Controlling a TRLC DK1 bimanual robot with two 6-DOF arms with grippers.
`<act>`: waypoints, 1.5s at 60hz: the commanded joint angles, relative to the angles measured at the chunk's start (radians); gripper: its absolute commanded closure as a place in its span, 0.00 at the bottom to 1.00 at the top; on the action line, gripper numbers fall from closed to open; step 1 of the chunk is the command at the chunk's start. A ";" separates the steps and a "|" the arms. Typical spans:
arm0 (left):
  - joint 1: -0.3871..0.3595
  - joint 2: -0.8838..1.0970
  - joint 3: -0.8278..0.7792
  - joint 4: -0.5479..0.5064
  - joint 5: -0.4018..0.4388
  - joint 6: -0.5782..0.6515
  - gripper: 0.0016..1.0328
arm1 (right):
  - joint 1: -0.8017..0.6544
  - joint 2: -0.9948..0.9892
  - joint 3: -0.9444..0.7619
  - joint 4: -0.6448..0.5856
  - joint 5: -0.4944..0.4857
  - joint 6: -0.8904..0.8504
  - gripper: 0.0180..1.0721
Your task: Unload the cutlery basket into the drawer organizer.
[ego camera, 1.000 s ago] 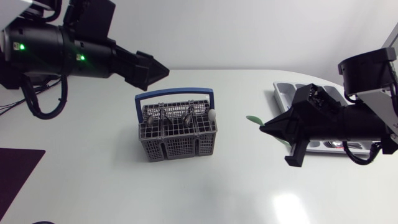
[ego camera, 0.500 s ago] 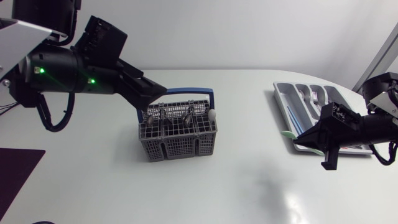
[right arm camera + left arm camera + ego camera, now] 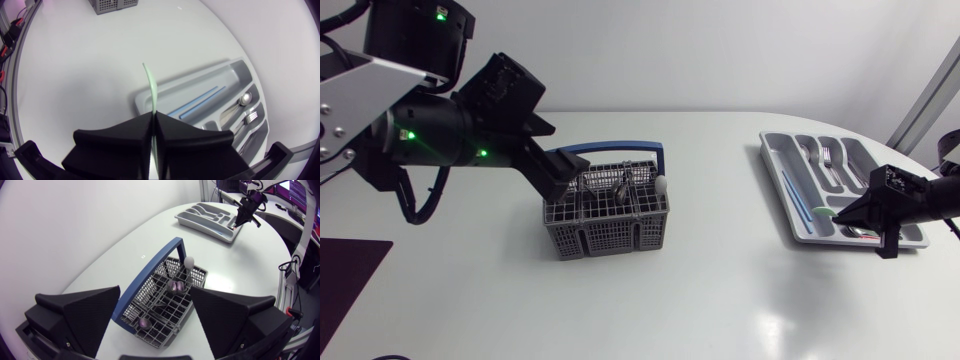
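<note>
Clearly the green utensil (image 3: 152, 87) is a thin, light strip, probably plastic and a little springy, so it wants only a gentle pinch near one end, flat faces against the pads. My right jaws are pressed together on it partway along, and one end sticks out ahead of them over the near wall of the drawer organizer (image 3: 200, 75). My left jaws are spread wide, touching nothing as far as I can tell, with the cutlery basket (image 3: 165, 312) just below and between them. Its spoons (image 3: 175, 286) should be stiffer, heavier and slick.
</note>
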 commanded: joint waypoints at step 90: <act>-0.091 0.002 -0.060 0.007 -0.072 0.078 0.05 | -0.003 -0.018 -0.024 0.132 0.117 -0.002 0.53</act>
